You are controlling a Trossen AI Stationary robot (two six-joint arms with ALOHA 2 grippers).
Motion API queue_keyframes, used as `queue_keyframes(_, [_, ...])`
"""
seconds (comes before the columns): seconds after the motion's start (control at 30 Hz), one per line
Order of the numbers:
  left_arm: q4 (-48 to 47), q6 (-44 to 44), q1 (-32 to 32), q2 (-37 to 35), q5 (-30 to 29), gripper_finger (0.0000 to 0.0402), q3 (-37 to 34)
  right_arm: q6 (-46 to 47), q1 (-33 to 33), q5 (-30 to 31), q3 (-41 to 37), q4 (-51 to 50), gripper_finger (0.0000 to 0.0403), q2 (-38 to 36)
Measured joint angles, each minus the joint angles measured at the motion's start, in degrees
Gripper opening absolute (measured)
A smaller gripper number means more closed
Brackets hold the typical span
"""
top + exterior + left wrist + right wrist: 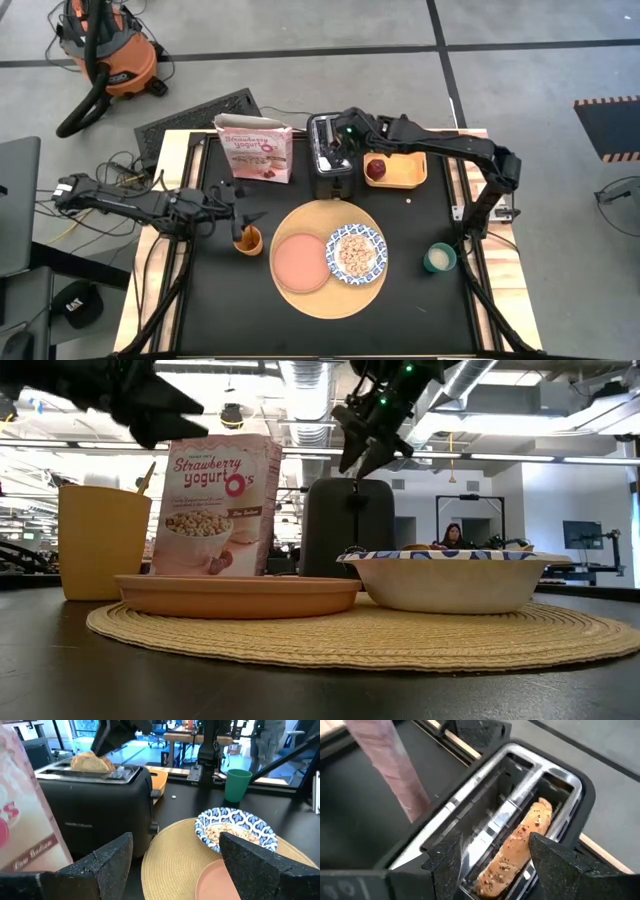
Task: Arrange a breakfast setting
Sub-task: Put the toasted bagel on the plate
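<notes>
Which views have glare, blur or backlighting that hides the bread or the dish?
Low view: bright ceiling lights behind, both arms mere silhouettes, dish clear. Right wrist view: bread sharp in the toaster, own fingers blurred. Left wrist view: bright windows behind, bread readable.

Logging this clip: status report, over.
Right gripper open above the toaster, straddling the bread in its slot. Left gripper open over the yellow cup. Nothing blocking.

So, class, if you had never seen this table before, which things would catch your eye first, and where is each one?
Probably the right gripper, open, poised over the black toaster at the back of the table, with the toasted bread sticking out of one slot. Next, the round woven board in the middle, carrying a pink plate beside a blue-and-white dish of cereal.
</notes>
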Motion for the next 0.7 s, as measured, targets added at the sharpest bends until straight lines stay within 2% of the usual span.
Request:
queue_keyframes(0.2, [0.3,0.7,-0.1,0.0,-0.4,0.0281,-0.8,2.0,0.2,1.0,0.0,-0.1,0.0256,0.5])
queue_keyframes(0.47, [-5.7,-0.3,-1.3,0.2,-0.1,0.0281,-0.8,4.1,-0.3,4.5,-0.1,-1.5,0.0256,0.6])
queue_keyframes(0.7, [-3.4,0.9,-1.3,0.2,-0.4,0.0281,-0.8,4.6,-0.5,4.6,-0.4,-0.6,0.0256,0.6])
